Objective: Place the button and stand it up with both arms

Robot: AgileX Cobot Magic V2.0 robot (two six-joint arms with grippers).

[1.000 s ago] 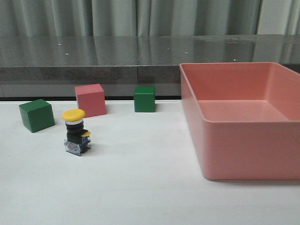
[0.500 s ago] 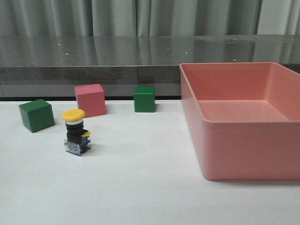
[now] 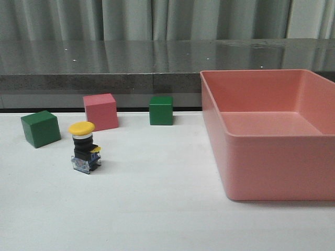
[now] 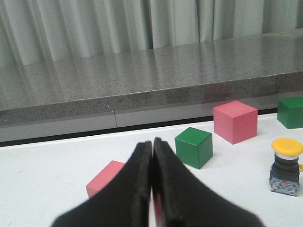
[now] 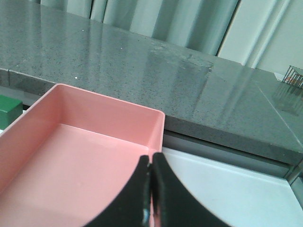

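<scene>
On the white table [image 3: 157, 209], the button [image 3: 85, 148] stands upright, its long axis vertical: the yellow mushroom cap points straight up, the silver collar and black body sit under it, and the blue-and-clear base block rests flat on the surface. A small yellow tab juts from the body's side. It stands free, with nothing gripping it.

Neither arm shows in the front view. In the left wrist view the left gripper [image 4: 152, 142] has its fingers [image 4: 137, 189] pressed together with nothing between them; the button lies ahead of those fingers and well off to one side, near the picture's edge. Just beyond the fingertips sits a pink cube [image 4: 106, 178], partly hidden behind them, and farther ahead a green cube [image 4: 193, 146], a second pink cube [image 4: 235, 121] and another green cube [image 4: 290, 112].

The right gripper [image 5: 151, 158] also has its fingers [image 5: 135, 198] closed on nothing, and they hang over the near corner of the pink bin [image 5: 113, 111], which is empty.

Behind the table runs a long grey speckled stone ledge [image 3: 104, 65], glossy on top, and behind that hang pale grey-green pleated curtains [image 3: 131, 18].
</scene>
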